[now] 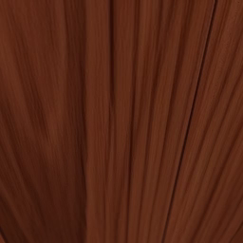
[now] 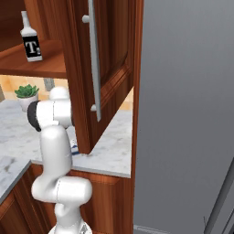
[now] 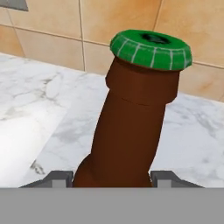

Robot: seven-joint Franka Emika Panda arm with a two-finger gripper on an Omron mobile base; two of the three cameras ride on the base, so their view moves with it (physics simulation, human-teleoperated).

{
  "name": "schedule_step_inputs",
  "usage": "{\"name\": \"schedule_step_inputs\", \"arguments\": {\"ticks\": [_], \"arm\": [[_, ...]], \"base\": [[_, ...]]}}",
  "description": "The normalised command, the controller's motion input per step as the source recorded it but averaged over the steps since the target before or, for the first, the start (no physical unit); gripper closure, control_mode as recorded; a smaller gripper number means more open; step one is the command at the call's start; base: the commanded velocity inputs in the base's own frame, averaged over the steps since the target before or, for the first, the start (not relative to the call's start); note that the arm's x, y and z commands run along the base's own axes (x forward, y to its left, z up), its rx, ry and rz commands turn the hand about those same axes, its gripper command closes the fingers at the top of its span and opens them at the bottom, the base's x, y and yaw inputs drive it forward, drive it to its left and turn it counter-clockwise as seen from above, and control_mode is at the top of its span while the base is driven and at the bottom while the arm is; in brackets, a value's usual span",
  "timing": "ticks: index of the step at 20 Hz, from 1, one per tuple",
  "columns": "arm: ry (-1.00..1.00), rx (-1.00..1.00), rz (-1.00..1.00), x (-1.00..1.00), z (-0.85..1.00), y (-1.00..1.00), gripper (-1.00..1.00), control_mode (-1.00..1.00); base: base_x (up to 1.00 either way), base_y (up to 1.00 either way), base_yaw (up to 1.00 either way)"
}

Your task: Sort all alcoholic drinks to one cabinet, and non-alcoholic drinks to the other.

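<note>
1. In the left base view a dark red-brown wood-grain panel (image 1: 121,121) stands close against the camera
2. In the right base view the white slope-shouldered bottle (image 2: 30,39) with a black label and a white "T" stands upright on the lighter brown shelf board (image 2: 32,64) of the open wall cabinet at upper left
3. Below that shelf a small green potted plant (image 2: 26,95) sits on the marble counter (image 2: 112,146) against the tan tiled wall
4. The white arm (image 2: 54,151) rises from the bottom of that view, and its upper part passes behind the open cabinet door (image 2: 109,68), which carries a long vertical silver bar handle (image 2: 94,59)
5. To the right of the door stands a tall grey appliance side (image 2: 187,114)
6. In the hand view the brown beer bottle (image 3: 131,118) with a green crown cap (image 3: 151,49) stands between the two finger tips of the gripper (image 3: 111,177), leaning to the right in that view, over the marble counter with tan tiles behind
7. The finger tips sit just beside the bottle's shoulders on either side; whether they press on it I cannot tell
</note>
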Motion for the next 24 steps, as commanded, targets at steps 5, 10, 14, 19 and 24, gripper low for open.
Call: {"name": "schedule_step_inputs", "arguments": {"ticks": [5, 10, 14, 19, 24], "arm": [[-0.06, 0.0, 0.0, -0.69, 0.8, -0.18, 1.0, -1.0], [-0.1, -0.02, 0.0, -0.82, 0.61, -0.27, 1.0, -1.0], [-0.08, -0.02, 0.0, -0.98, 0.77, -0.22, 1.0, -1.0], [-0.03, 0.0, 0.0, -0.87, 1.0, -0.14, 1.0, -1.0], [0.0, 0.0, -0.01, -0.85, 1.0, -0.06, 1.0, -1.0]], "base": [[0.0, 0.0, 0.0], [0.0, 0.0, 0.0], [0.0, 0.0, 0.0], [0.0, 0.0, 0.0], [0.0, 0.0, 0.0]]}}
